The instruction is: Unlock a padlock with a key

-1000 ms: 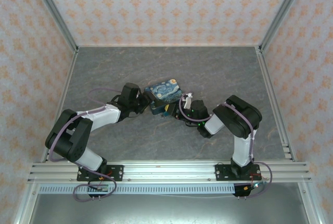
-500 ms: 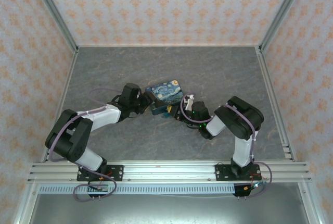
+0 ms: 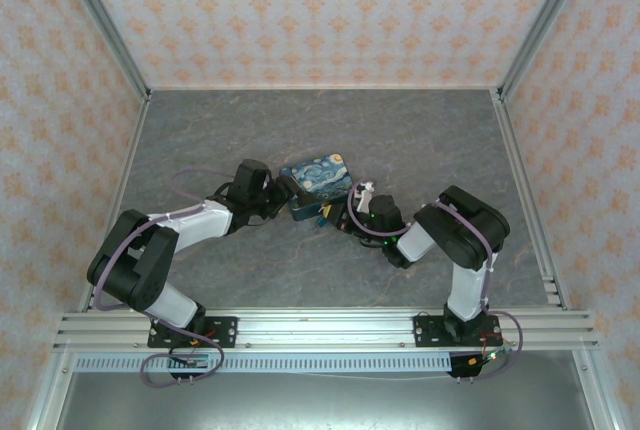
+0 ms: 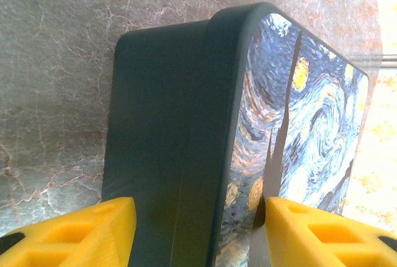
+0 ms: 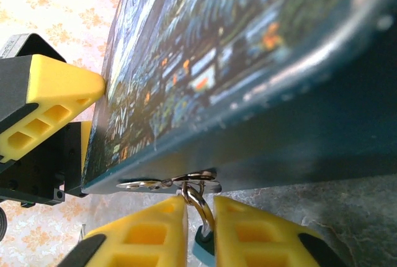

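The teal padlock (image 5: pixel 203 249) hangs by its metal shackle (image 5: pixel 197 206) from a ring on the lower edge of the blue-and-yellow painted tin (image 5: pixel 248 62). My right gripper (image 5: pixel 200 202) is shut on the padlock, a yellow finger on each side of its body. A thin silvery piece (image 5: pixel 133 184) lies along that edge; I cannot tell whether it is the key. My left gripper (image 4: pixel 195 236) is shut on the tin (image 4: pixel 186 124), one finger on its dark side and one on the painted lid. From above, both grippers meet at the tin (image 3: pixel 320 176).
The tin stands on the grey marbled table (image 3: pixel 400 130), about the middle. Patterned walls and metal rails close in the table on three sides. The left gripper's yellow finger (image 5: pixel 56 102) presses the tin's far end in the right wrist view.
The right gripper's fingers have closed in around the padlock. The right arm drew slightly to the right and the tin shifted a little; the left gripper kept its hold.
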